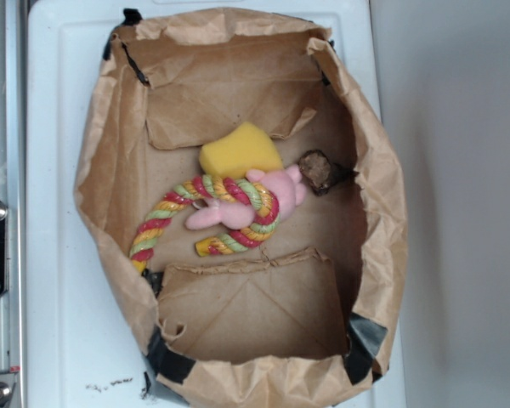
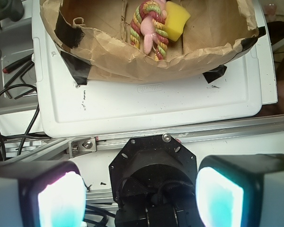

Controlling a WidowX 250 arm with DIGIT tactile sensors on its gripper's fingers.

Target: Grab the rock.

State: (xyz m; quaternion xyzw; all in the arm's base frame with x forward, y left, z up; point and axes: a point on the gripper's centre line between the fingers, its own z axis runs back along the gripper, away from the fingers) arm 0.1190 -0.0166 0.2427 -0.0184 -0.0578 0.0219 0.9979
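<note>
Rock: the small dark brown-grey lumpy rock (image 1: 316, 169) lies on the floor of the big crumpled brown paper bag (image 1: 102, 161), close to the bag wall on the right side of the top view; it touches the head end of the pink toy and nothing holds it
Bag: the brown paper bag is open at the top, its sides are folded out wide, and black tape sits on its corners; it rests on a flat white plastic board (image 1: 59, 255)
Sponge: the yellow sponge block (image 1: 240, 150) lies in the middle of the bag, just beside the rock, and it touches the pink toy and the rope
Toy: the soft pink plush toy (image 1: 242, 202) lies across the bag floor beside the sponge, with the rope looped around it
Rope: the red, yellow and green twisted rope (image 1: 166, 214) curls from the pink toy out toward the bag wall far from the rock
Wrist view: here the bag (image 2: 132, 52) is at the top, with the sponge (image 2: 176, 21), the toy (image 2: 149, 39) and the rope (image 2: 141, 14) peeking over its edge; the rock is hidden
Gripper: the gripper (image 2: 139, 201) is outside the bag, well apart from it, over a silver metal rail (image 2: 227, 132) at the edge of the white board (image 2: 146, 104); its two fingers (image 2: 54, 198) stand wide apart with nothing between them
</note>
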